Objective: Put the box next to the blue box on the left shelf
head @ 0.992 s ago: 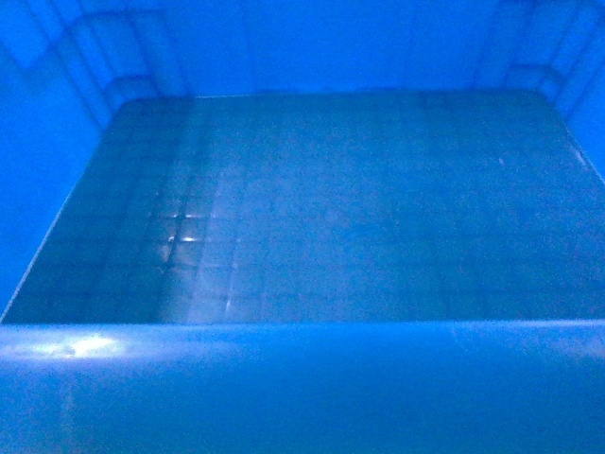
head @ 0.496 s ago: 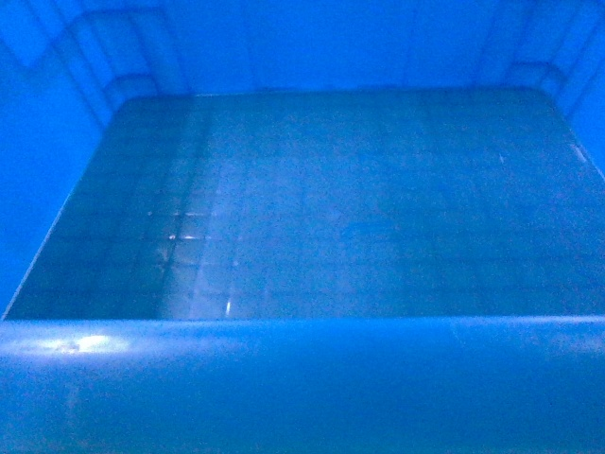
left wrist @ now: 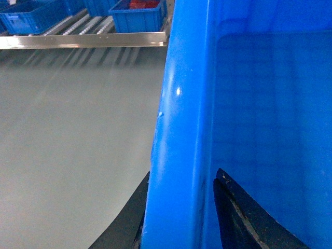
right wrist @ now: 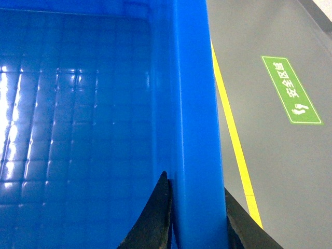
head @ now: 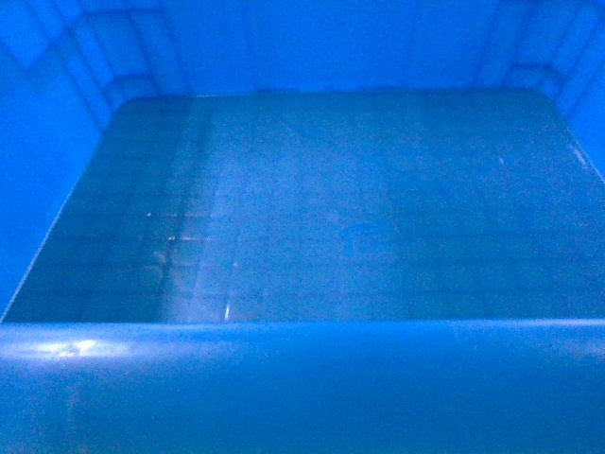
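The carrying step appears to be in hand: the box is held up between both arms, close under the head camera, and is not yet on the shelf.

On the left side, the left gripper straddles the box's left wall, one dark finger outside and one inside, closed tight on the thick rim. Beyond it lies bare grey floor, and farther off the left shelf shows its bright metal front edge and rows of small rollers, with other blue boxes already sitting on it, one holding something red.

In the middle, the box's floor is glossy moulded plastic with a faint square grid, walls ribbed, corners rounded; it is empty.

On the right, the right gripper pinches the right wall the same way, fingers pressed on either face. Outside it runs a yellow floor line and a green floor sign.

The next move probably calls for closing the gap to the shelf while keeping the box level, then lining it up beside a shelved box before setting it on the rollers.
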